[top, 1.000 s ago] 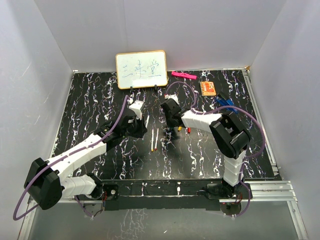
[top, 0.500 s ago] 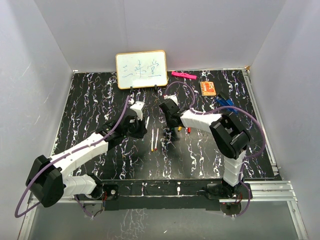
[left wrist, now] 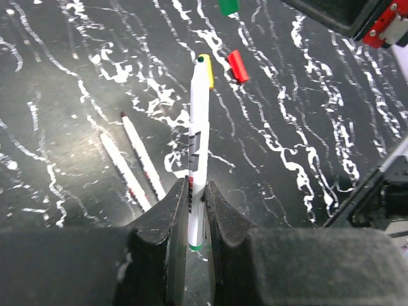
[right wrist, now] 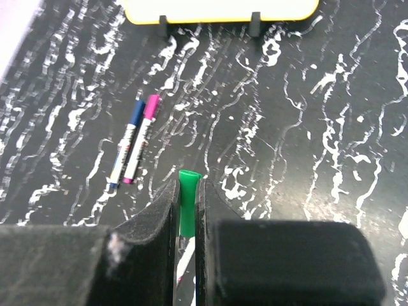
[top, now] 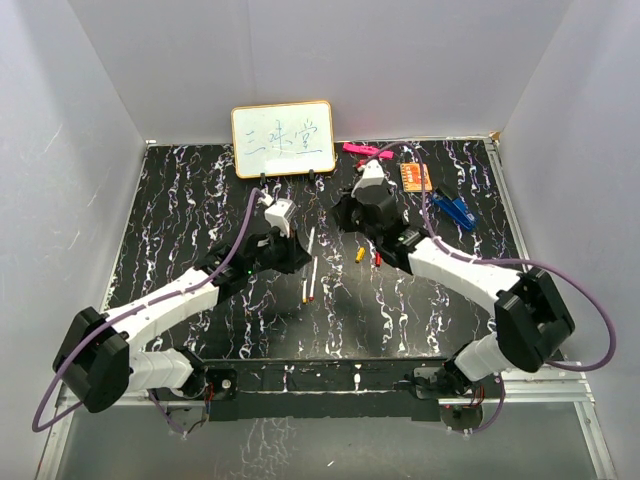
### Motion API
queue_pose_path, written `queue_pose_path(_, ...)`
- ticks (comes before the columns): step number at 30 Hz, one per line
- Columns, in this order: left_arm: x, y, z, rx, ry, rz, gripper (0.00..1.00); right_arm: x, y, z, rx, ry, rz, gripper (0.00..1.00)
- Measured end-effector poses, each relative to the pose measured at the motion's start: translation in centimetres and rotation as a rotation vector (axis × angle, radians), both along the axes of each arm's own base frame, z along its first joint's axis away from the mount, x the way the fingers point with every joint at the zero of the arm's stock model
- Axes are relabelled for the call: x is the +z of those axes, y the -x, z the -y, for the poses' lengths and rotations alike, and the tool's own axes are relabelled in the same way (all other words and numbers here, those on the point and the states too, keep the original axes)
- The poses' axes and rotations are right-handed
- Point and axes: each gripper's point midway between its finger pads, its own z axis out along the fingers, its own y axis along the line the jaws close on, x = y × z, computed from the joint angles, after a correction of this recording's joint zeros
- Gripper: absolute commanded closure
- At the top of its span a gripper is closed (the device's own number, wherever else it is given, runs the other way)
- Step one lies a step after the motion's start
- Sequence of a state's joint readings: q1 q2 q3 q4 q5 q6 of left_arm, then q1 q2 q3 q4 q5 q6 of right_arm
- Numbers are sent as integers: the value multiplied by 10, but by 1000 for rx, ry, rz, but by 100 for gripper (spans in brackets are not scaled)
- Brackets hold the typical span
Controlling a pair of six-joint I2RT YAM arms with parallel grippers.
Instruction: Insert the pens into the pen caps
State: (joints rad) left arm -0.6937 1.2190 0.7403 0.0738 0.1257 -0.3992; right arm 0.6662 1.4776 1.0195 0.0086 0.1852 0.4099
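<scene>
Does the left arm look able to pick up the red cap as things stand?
Probably not yet: the left tool is shut on a pen, leaving no free grip. The red cap itself lies uncovered.

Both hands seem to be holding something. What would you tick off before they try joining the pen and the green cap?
1. The left hand clamps the pen: ok.
2. The right hand clamps the green cap: ok.
3. The pen tip is bare and points away from its hand: ok.
4. The cap's open end faces outward: ok, it seems.
5. Pen and cap are lined up: not ok; the hands are apart.
6. Tip colour matches the cap: cannot tell.
</scene>
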Motion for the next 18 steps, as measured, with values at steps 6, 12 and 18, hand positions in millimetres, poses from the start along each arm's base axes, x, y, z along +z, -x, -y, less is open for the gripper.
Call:
queue_pose_path(6, 5, 2, 20, -56, 101, -9, 100, 16, 14, -6, 53, -139, 85, 100)
queue_pose_path(12, 10, 2, 30, -85, 147, -7, 100, 38, 28, -6, 89, -262, 177, 100)
queue_pose_path(18, 15, 3, 35, -101, 178, -7, 100, 65, 40, -3, 107, -394, 277, 100)
